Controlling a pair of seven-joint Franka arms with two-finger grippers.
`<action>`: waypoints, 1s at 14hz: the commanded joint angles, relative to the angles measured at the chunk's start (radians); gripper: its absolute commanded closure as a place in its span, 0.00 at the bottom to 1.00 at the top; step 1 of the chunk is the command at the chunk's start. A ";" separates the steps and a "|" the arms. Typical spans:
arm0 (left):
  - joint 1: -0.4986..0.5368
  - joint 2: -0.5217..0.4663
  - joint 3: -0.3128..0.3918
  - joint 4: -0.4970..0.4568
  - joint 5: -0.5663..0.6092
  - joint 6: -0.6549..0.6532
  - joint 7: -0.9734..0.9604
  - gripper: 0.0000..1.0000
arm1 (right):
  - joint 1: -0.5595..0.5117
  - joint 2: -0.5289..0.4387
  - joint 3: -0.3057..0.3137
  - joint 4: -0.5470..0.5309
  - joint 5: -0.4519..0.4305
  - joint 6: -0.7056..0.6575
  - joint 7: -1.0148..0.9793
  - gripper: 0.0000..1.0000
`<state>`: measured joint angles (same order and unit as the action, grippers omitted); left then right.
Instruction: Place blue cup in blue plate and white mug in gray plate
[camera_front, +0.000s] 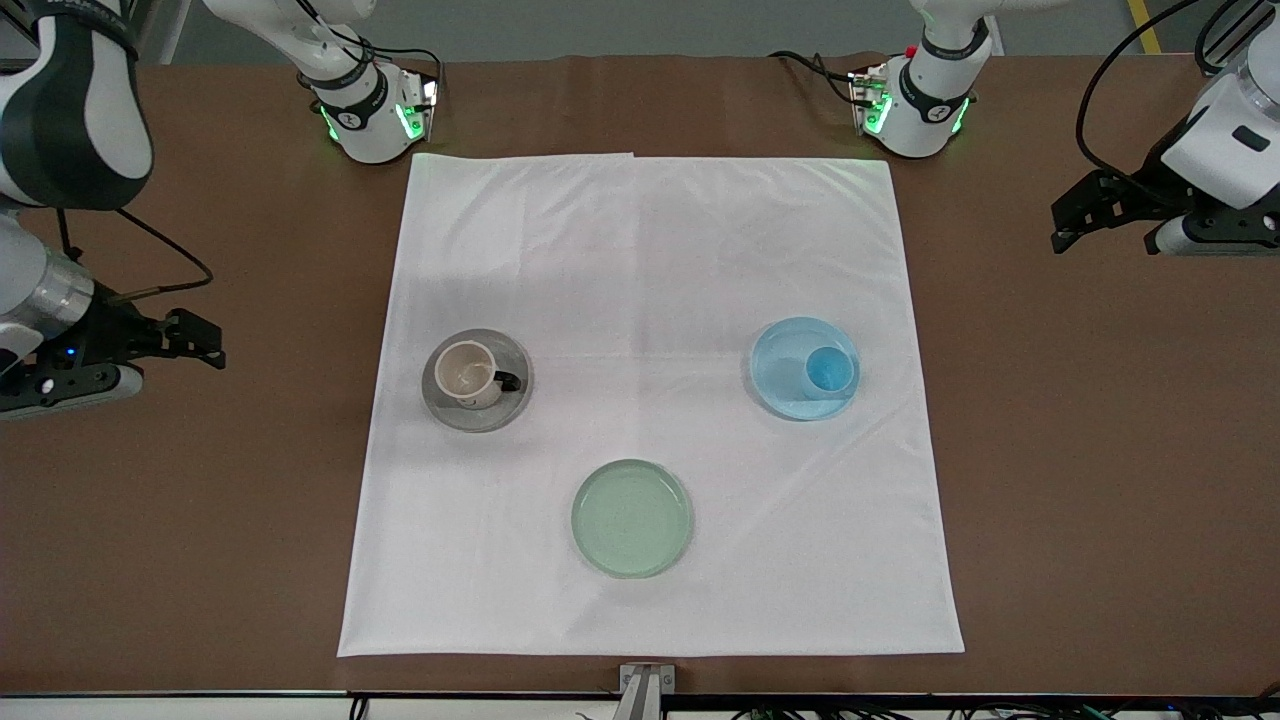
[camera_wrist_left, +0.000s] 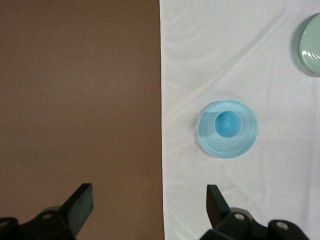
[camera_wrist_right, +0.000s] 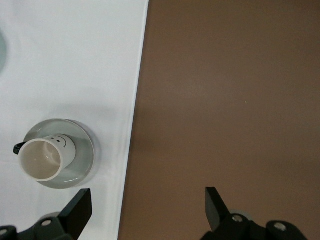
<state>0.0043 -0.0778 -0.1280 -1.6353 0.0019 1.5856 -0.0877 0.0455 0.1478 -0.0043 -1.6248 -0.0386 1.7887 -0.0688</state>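
**A:** ok so biggest thing first: brown table (camera_front: 200, 520) with a white cloth (camera_front: 650, 250) spread over the middle. Everything sits on that cloth. Gray plate (camera_front: 445, 405) is toward the right arm's end of the cloth, blue plate (camera_front: 780, 355) toward the left arm's end, and a green plate (camera_front: 632, 518) between them, nearer the front camera than both.

**B:** and the cups?

**A:** white mug (camera_front: 468, 374) is upright on the gray plate, black handle pointing toward the middle of the cloth. Blue cup (camera_front: 829, 371) is upright in the blue plate, off-center, toward the left arm's end of it.

**B:** what about the claws, holding anything?

**A:** nope. Left gripper (camera_wrist_left: 150, 205) is up over bare table just off the cloth's edge, fingers spread wide, nothing between them. Right gripper (camera_wrist_right: 148, 205) same deal at the other end of the cloth: wide open, touching nothing. Both well apart from the plates.

**B:** wrist cams add anything?

**A:** yeah, the right wrist view shows a little smiley face on the mug's side, which you can't make out from the front. The left wrist view looks straight down into the cup. Only the front view shows both arms and all three plates whole.
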 joint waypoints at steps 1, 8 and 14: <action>0.006 -0.023 -0.004 -0.011 -0.010 -0.004 -0.007 0.00 | 0.011 -0.054 0.001 -0.010 -0.024 -0.052 0.142 0.00; 0.010 -0.022 -0.002 -0.009 -0.010 -0.018 -0.004 0.00 | -0.053 -0.094 -0.008 0.051 0.002 -0.130 0.153 0.00; 0.013 -0.037 0.001 -0.008 -0.010 -0.032 -0.001 0.00 | -0.091 -0.116 -0.008 0.071 0.045 -0.167 0.152 0.00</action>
<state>0.0078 -0.0861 -0.1255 -1.6348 0.0019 1.5671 -0.0876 -0.0226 0.0482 -0.0234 -1.5614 -0.0210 1.6407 0.0718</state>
